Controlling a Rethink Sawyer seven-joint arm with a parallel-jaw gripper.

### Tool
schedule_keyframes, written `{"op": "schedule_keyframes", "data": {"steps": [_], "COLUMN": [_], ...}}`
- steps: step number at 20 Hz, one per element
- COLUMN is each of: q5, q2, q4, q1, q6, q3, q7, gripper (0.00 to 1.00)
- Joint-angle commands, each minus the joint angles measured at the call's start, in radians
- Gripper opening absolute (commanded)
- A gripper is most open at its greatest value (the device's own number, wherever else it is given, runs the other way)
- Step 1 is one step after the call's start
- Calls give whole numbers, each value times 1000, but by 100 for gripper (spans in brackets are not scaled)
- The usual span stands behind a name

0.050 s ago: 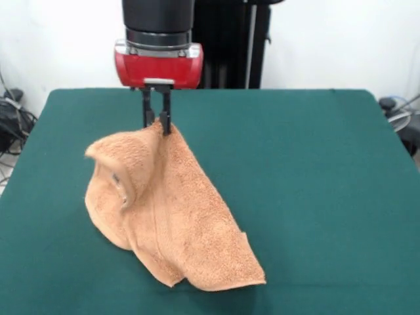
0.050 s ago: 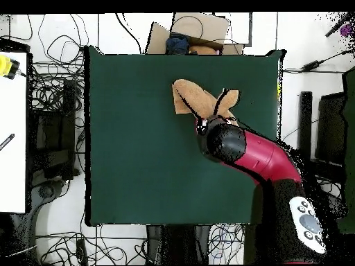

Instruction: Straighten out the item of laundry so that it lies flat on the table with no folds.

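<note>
Towel (image 1: 174,216) (pinched) hangs from gripper (image 1: 158,123)

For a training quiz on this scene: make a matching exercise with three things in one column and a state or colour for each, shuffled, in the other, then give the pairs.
Things:
1. towel
2. table
3. pincer

States:
A. plain dark green, lying under everything
B. shut on a raised part of cloth
C. orange-tan, lifted at one point, its lower edge resting on the surface

Pairs: 1-C, 2-A, 3-B
</note>
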Motion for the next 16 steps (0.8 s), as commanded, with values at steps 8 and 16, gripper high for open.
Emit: {"op": "schedule_keyframes", "data": {"steps": [8, 16], "q5": [59, 88], "q2": [-14, -51], "q4": [124, 184], "q1": [23, 106], "q6": [48, 10], "q3": [50, -19], "q7": [218, 311], "gripper": [0, 0]}}
